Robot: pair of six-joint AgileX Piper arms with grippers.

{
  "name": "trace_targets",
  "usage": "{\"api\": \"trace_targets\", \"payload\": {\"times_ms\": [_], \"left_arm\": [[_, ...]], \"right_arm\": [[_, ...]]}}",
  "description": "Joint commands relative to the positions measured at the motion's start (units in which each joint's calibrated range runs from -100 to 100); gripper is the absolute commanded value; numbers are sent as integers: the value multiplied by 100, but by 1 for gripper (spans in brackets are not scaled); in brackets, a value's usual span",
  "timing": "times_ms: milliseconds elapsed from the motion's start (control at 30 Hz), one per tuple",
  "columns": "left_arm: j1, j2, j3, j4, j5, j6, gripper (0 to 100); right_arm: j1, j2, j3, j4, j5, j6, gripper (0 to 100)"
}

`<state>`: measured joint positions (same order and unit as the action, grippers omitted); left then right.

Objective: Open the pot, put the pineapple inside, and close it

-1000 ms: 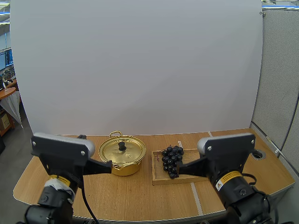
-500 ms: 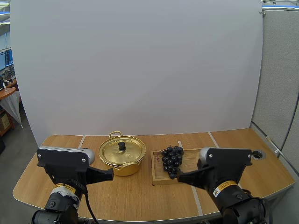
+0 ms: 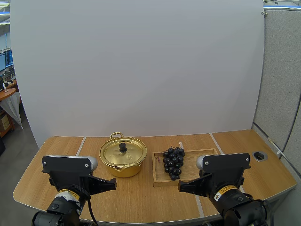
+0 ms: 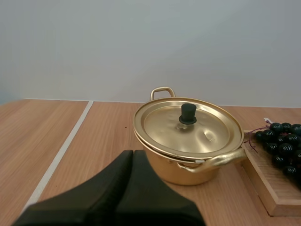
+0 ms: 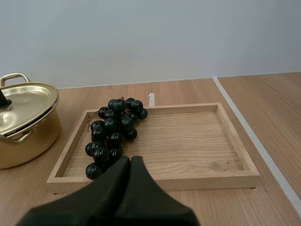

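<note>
Both arms sit low, pointing forward and seemingly level; the left gripper point(image 4: 132, 153) and right gripper point(image 5: 130, 160) each press their fingers into one dark wedge.

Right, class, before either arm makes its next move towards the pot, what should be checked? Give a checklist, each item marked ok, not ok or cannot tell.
1. Lid seated on the gold pot: ok.
2. Lid knob free of obstruction: ok.
3. Left gripper open for the knob: not ok, shut on nothing.
4. Right gripper open for picking: not ok, shut on nothing.
5. Pineapple present: not ok; a bunch of dark grapes lies in the wooden tray instead.
</note>
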<state>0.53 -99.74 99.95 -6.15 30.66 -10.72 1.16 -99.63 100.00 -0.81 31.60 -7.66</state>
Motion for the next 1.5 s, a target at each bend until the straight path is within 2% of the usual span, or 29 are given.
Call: {"api": "trace_targets", "payload": {"times_ms": [0,1467], "left_arm": [[8,-26,5,86,-121,34,0],[8,-26,5,86,-138,34,0]], "right_arm": [[-18,-37,0,17,1,-31,0],[-18,-37,0,17,-36,-31,0]]}}
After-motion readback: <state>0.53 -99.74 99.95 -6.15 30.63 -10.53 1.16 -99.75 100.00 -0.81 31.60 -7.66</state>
